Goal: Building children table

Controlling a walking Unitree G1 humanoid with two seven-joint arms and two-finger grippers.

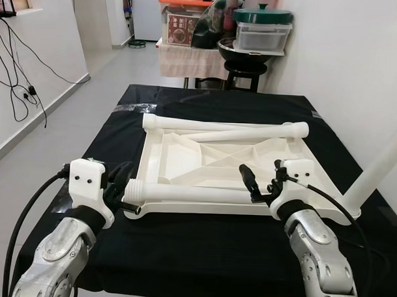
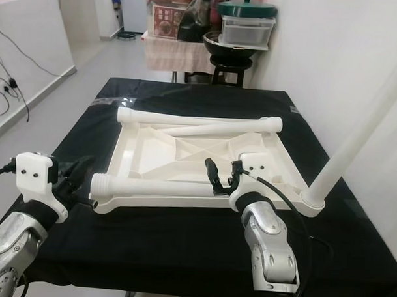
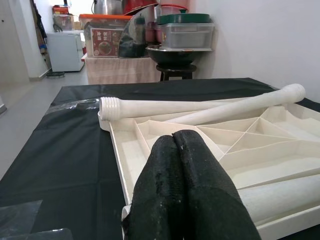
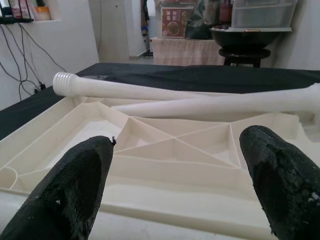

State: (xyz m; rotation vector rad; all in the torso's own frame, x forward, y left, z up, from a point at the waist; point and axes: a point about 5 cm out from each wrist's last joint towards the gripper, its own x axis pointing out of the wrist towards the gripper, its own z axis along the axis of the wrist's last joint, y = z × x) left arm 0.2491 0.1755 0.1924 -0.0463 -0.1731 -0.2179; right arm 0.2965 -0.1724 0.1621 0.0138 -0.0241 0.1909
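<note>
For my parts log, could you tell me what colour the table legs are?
White legs, clearest in the left eye view.

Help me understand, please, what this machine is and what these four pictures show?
This is a humanoid robot with two silver arms. Two pictures come from its head camera, looking down at a table draped in black cloth. On it lies an upside-down white plastic tabletop with three loose legs lying across it; a fourth leg stands upright in its near right corner. The other two pictures come from wrist cameras. The left end effector has its fingers together by the nearest leg's threaded end. The right end effector is open above that leg, holding nothing.
</note>
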